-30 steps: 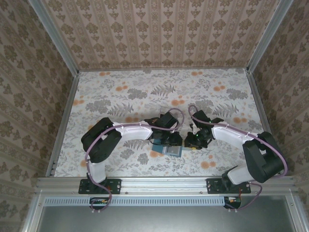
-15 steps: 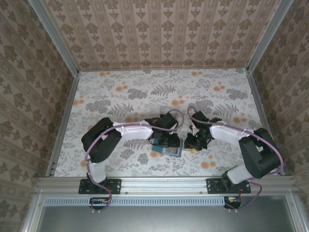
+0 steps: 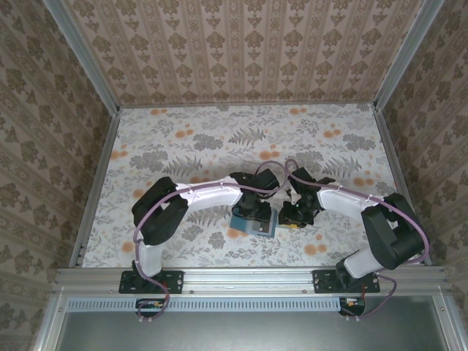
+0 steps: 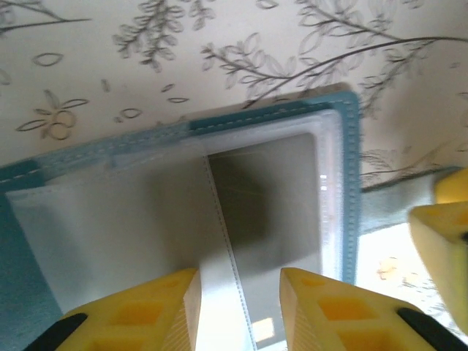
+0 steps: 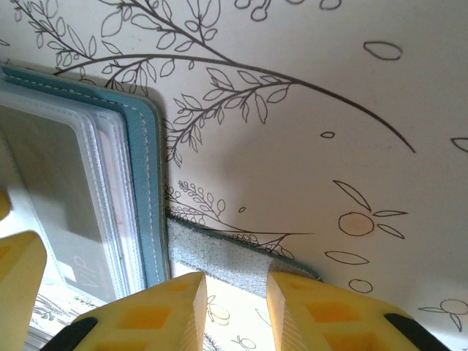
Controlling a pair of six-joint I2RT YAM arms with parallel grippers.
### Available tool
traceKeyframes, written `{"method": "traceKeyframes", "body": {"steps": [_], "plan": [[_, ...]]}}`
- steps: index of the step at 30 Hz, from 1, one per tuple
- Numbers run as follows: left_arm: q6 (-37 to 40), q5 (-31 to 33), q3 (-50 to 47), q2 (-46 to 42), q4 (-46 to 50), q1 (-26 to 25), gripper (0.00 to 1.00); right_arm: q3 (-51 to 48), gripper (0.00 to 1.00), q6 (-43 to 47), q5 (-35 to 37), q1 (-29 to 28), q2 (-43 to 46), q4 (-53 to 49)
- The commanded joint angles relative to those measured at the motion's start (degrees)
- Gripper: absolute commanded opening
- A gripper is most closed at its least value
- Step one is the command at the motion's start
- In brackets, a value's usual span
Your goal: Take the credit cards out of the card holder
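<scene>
The teal card holder [image 3: 252, 224] lies open on the floral table, its clear sleeves facing up [image 4: 219, 183]. A pale grey credit card [image 4: 272, 196] sits inside a sleeve, its other end visible in the right wrist view [image 5: 55, 172]. My left gripper [image 4: 239, 311] hangs open just above the sleeves, a stitched sleeve edge running between its fingers. My right gripper [image 5: 235, 311] is open at the holder's right edge, its fingers on either side of the fuzzy closure tab [image 5: 234, 257]. In the top view the two grippers [image 3: 257, 212] [image 3: 291, 214] nearly meet over the holder.
The floral table [image 3: 183, 146] stretches wide behind and to the left of the arms. Patterned walls and metal rails [image 3: 95, 183] border it. The right gripper's yellow finger [image 4: 442, 234] shows at the edge of the left wrist view, close beside the holder.
The left arm's wrist has swung right. The right gripper has barely moved. The holder has stayed in place.
</scene>
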State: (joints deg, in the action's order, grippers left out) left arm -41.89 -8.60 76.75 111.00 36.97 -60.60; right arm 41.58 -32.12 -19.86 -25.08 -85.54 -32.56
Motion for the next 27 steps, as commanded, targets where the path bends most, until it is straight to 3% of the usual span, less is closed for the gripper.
{"method": "traceKeyframes", "body": {"steps": [1, 10, 18, 20, 23, 27], "plan": [[2.9, 6.2, 3.5, 1.5, 8.5, -1.1, 0.38, 0.0, 0.31, 1.4, 4.7, -0.3, -1.0, -3.4], [4.4, 13.3, 7.9, 3.1, 17.0, -2.2, 0.41, 0.3, 0.32, 1.7, 4.9, -0.3, -0.8, -3.8], [5.0, 15.0, 8.0, 1.7, 18.5, -1.7, 0.44, 0.7, 0.33, 2.0, 5.9, -0.3, -1.0, -4.6], [5.4, 14.8, 7.3, 1.1, 18.2, -1.4, 0.39, 0.9, 0.33, 2.2, 6.0, -0.3, -1.2, -4.8], [5.4, 13.4, 5.5, -0.2, 16.6, -0.6, 0.25, 1.2, 0.33, 2.4, 6.3, -0.3, -1.6, -4.9], [4.9, 7.3, 1.1, -3.4, 9.8, 0.3, 0.1, 2.2, 0.32, 3.2, 7.4, -0.3, -2.1, -5.9]]}}
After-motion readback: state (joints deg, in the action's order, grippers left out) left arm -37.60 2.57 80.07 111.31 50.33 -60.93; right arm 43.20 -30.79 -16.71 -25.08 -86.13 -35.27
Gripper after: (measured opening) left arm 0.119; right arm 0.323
